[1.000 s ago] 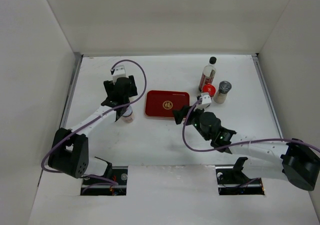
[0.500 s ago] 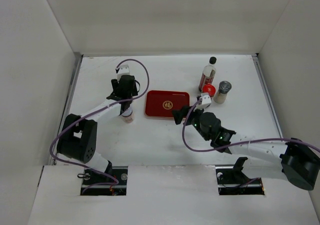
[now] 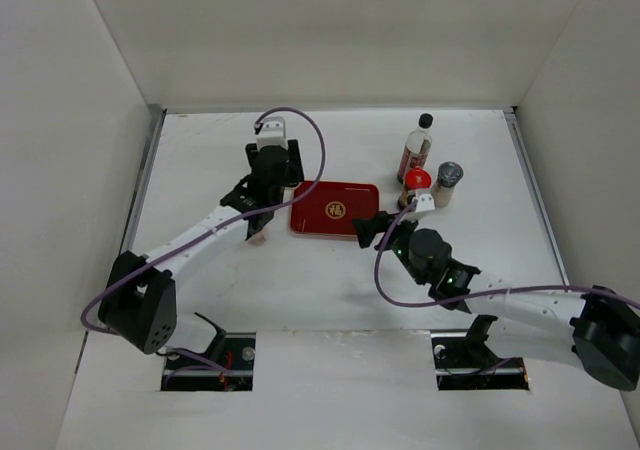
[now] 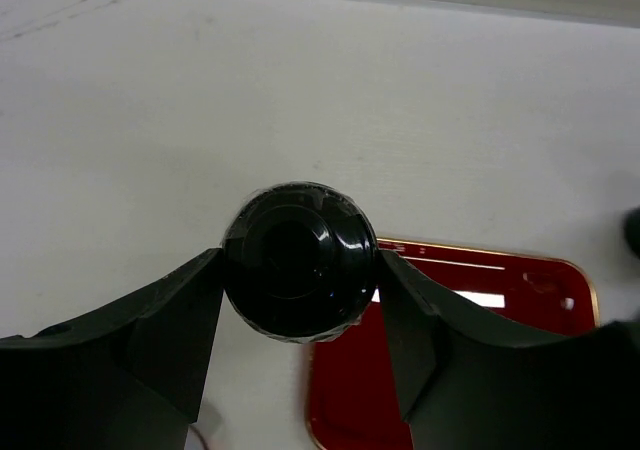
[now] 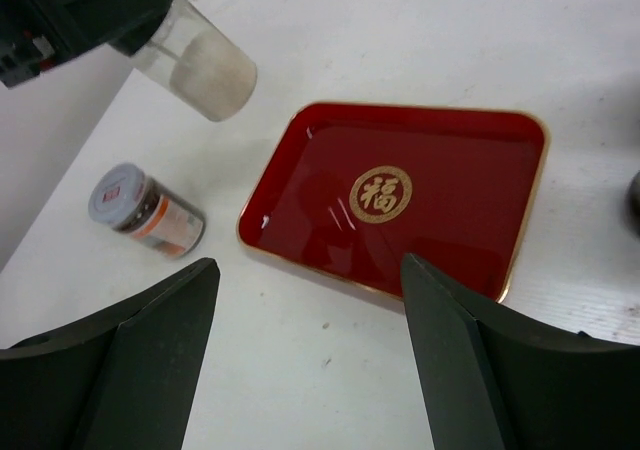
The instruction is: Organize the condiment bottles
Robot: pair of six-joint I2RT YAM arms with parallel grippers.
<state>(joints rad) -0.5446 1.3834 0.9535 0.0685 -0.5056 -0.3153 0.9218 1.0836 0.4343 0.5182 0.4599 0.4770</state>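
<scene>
My left gripper [image 4: 300, 260] is shut on the small white black-capped bottle [image 4: 292, 238], its fingers pressing both sides of the cap. The right wrist view shows that bottle [image 5: 196, 66] hanging clear of the table, just beyond the red tray's [image 5: 395, 195] left corner. A white-lidded jar [image 5: 146, 210] sits on the table left of the tray. From above, the left gripper [image 3: 266, 192] hides its bottle. The tall red-labelled bottle [image 3: 417, 148], the red-capped one [image 3: 417, 180] and the grey-lidded shaker [image 3: 445, 183] stand right of the tray. My right gripper [image 5: 308, 270] is open and holds nothing.
The red tray [image 3: 335, 208] with a gold emblem lies mid-table with nothing in it. White walls enclose the table on the left, back and right. The right gripper [image 3: 368, 228] hovers off the tray's near right corner.
The left gripper shut on the black-capped bottle and carried it right, toward the tray's left edge. The right arm shifted slightly right.
</scene>
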